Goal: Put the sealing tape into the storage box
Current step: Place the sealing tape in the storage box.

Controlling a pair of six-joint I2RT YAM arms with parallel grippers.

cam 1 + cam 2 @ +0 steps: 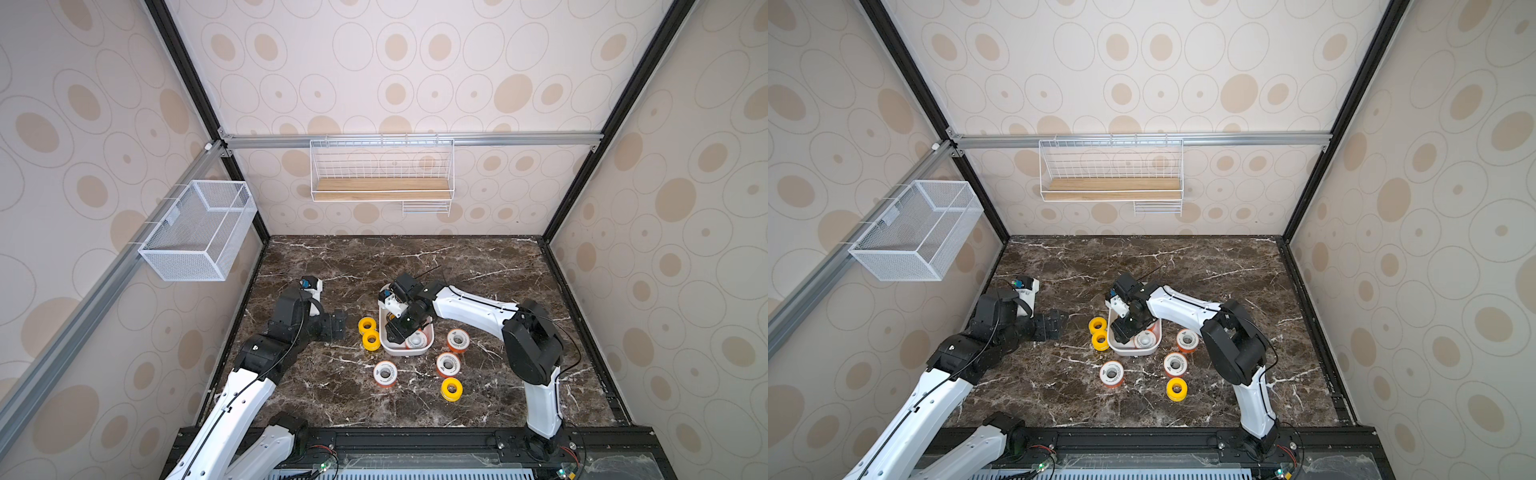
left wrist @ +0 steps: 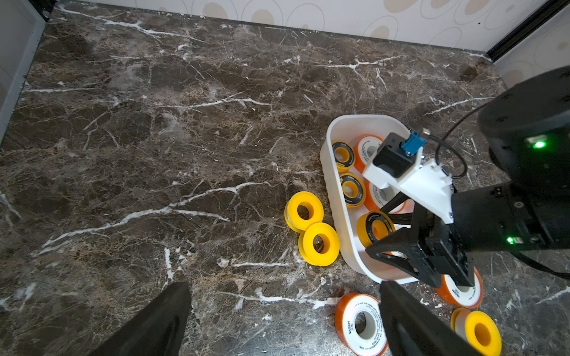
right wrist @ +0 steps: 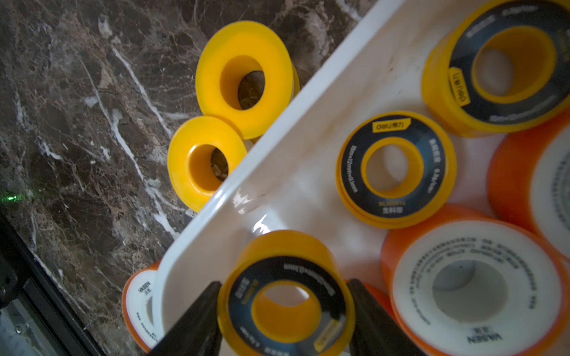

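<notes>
Storage box (image 1: 405,353): several stored spools (image 2: 353,189) inside.
Right gripper (image 3: 283,283): clamped on a black-ringed yellow spool (image 3: 277,246), low over the box.
Left gripper (image 2: 283,286): fingers apart, empty.
You have six loose spools (image 1: 385,373) left on the table (image 1: 415,266).

Both top views look steeply down from high above the robot's side, facing the back wall and taking in the whole table (image 1: 374,266) and both arms from afar. The left wrist camera looks down across the table from moderate height toward the white box (image 2: 333,191). The right wrist camera hangs very close over that box's inside, and all four views share the two yellow spools (image 3: 277,80) beside it.
</notes>
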